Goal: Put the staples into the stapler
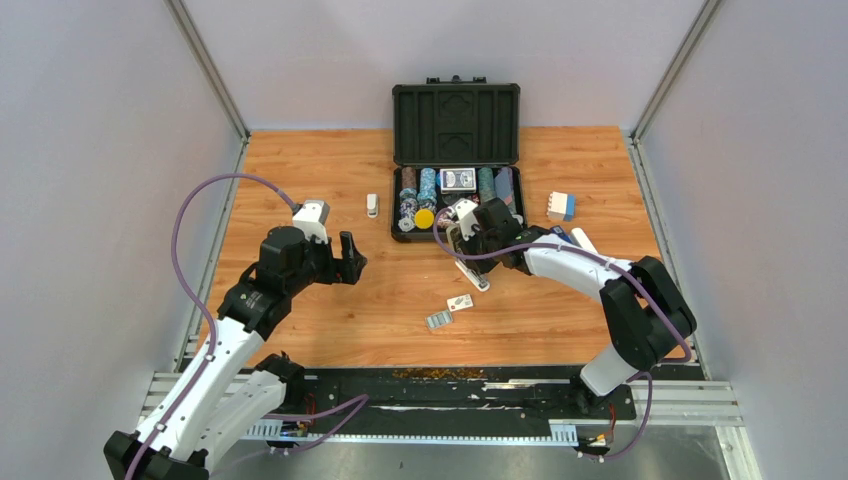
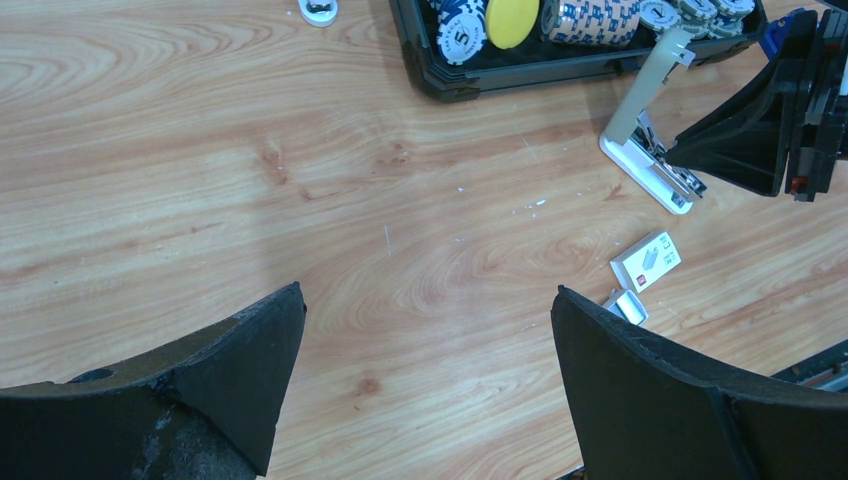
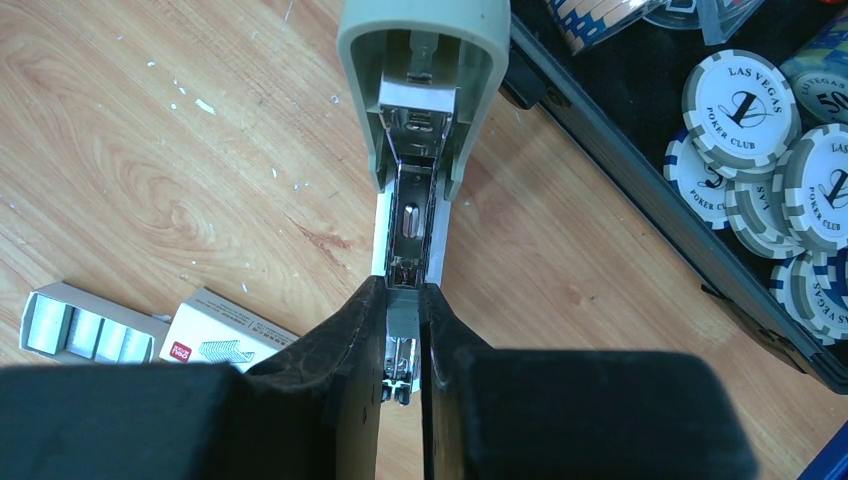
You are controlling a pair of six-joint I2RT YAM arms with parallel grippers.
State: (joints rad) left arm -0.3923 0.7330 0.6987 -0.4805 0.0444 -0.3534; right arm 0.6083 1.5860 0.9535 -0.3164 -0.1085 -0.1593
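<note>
My left tool [image 2: 428, 300] hangs released and empty over the bare bench [image 2: 200, 150], jaws spread wide, well apart from everything. Rightward, the staples [image 3: 75, 328] lie as silvery strips in their small white tray [image 3: 28, 320], which rests on the bench just beside its pulled-off sleeve [image 3: 225, 342]; I cannot see into the sleeve. Next comes the stapler [image 3: 425, 60], base flat on the bench and grey-olive cover swung up, and my right tool [image 3: 403, 290] is clenched on the metal rail at its near end. As I judge it, I am bracing the stapler open for loading, so the grip should be square and firm with the channel facing up. The left tool can then take one strip by its long sides and lay it in legs down. Behind the stapler, the open black case [image 3: 600, 130] holds stacked poker chips [image 3: 745, 105] and a deck of cards [image 1: 457, 179].
</note>
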